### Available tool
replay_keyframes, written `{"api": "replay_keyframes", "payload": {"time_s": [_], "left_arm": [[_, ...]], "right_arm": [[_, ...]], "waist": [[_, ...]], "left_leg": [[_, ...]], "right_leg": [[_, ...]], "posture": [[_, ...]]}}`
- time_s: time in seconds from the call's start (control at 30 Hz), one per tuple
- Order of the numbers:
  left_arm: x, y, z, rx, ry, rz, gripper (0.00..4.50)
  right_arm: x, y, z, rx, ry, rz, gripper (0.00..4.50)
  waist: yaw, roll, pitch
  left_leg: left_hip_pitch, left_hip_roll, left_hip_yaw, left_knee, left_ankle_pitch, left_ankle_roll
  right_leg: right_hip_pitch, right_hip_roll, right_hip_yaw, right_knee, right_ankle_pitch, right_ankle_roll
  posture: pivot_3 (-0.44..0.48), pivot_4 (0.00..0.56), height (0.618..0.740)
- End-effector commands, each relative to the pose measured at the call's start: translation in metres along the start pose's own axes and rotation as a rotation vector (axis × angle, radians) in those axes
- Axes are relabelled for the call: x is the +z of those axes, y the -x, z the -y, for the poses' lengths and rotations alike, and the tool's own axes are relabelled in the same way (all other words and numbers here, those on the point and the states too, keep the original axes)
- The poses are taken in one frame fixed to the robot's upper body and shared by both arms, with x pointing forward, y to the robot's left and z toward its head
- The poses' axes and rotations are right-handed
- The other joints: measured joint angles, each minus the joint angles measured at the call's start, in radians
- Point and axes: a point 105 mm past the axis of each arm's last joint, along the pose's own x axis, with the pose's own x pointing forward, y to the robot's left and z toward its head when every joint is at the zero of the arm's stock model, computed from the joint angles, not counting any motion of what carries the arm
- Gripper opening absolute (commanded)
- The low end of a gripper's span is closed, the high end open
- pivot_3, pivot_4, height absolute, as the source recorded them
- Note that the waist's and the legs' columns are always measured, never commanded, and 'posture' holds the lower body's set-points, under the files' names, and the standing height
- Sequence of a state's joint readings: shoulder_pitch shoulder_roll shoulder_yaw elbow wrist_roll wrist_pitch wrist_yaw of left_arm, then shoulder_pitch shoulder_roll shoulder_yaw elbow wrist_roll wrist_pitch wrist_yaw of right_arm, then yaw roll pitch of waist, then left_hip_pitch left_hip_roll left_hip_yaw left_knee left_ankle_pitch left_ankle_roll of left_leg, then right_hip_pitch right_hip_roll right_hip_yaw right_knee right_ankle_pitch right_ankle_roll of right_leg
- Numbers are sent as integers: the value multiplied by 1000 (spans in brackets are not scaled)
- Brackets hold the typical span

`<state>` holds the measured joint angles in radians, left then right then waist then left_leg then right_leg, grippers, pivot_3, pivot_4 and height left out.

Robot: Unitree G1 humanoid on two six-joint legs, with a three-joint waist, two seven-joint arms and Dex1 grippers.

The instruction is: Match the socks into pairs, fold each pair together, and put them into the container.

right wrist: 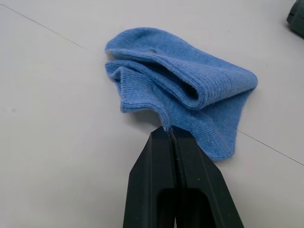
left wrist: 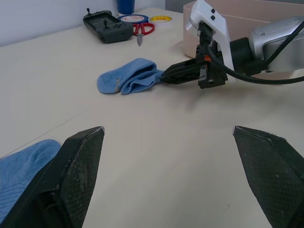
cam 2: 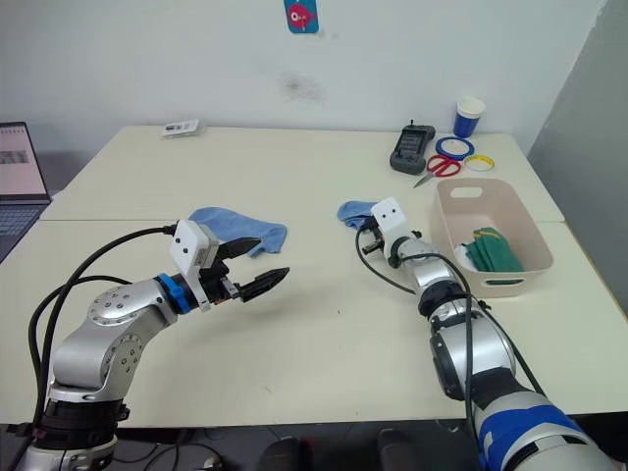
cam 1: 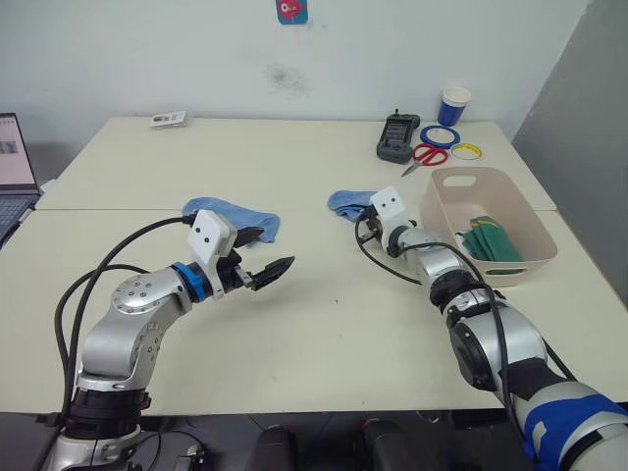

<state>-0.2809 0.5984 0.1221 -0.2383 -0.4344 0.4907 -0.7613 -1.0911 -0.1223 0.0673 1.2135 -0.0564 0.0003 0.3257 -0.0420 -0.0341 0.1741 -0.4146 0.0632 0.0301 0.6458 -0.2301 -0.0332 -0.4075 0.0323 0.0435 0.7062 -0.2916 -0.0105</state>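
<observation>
One light blue sock point(cam 1: 235, 211) lies flat left of the table's middle. My left gripper point(cam 1: 275, 247) hovers open just in front of it, nothing between its fingers. A second light blue sock point(right wrist: 185, 90) lies bunched near the container point(cam 1: 530, 260), a beige tub at the right. My right gripper point(right wrist: 169, 129) is shut, its tips pinching that sock's near edge point(left wrist: 130, 80). Dark green socks point(cam 1: 491, 243) lie inside the container, with something white beside them.
At the back right stand a black handheld device point(cam 1: 397, 137), red scissors point(cam 1: 429, 154), blue and yellow tape rolls point(cam 1: 439, 135) and a blue-and-white paper cup point(cam 1: 454, 105). A laptop point(cam 1: 10, 167) sits at the far left. A small card point(cam 1: 169, 119) lies at the back.
</observation>
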Motion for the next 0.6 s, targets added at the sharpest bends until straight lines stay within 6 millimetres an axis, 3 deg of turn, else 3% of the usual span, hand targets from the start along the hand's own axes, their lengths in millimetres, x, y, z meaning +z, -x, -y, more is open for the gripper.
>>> {"api": "replay_keyframes", "payload": {"time_s": [0.03, 0.13, 0.23, 0.43, 0.6], "left_arm": [[13, 1, -2, 10, -46, 32, 4500], [12, 4, -5, 22, -50, 21, 4500], [7, 12, -14, 41, -65, -9, 4500], [-5, 25, -16, 16, -111, -72, 4500], [-14, 28, -14, -10, -119, -92, 4500]], "right_arm": [[27, 0, -3, 32, 20, 103, 21], [32, 4, -17, 124, 68, 143, 21], [32, 21, -39, 259, 137, 187, 21], [6, 97, -82, 518, 300, 164, 21], [-12, 153, -85, 637, 413, 93, 21]], "waist": [[0, 0, 0], [0, 0, 0], [2, 0, 0], [14, 1, 1], [13, 1, 1]], "left_leg": [[0, 0, 0, 0, 0, 0], [0, 0, -1, 0, 0, 0], [0, 0, -2, 0, 0, 0], [-1, 0, -4, -1, 0, 0], [-1, -1, -3, 0, 0, 0]], "right_leg": [[0, 0, 0, 0, 0, 0], [0, 0, 0, 0, 0, 0], [0, 0, 0, 0, 0, 0], [-1, -1, -1, -1, 0, 0], [0, -1, 0, -2, -3, 5]], "posture": [[0, 150, 732], [0, 150, 732], [0, 150, 732], [0, 150, 732], [0, 150, 732]]}}
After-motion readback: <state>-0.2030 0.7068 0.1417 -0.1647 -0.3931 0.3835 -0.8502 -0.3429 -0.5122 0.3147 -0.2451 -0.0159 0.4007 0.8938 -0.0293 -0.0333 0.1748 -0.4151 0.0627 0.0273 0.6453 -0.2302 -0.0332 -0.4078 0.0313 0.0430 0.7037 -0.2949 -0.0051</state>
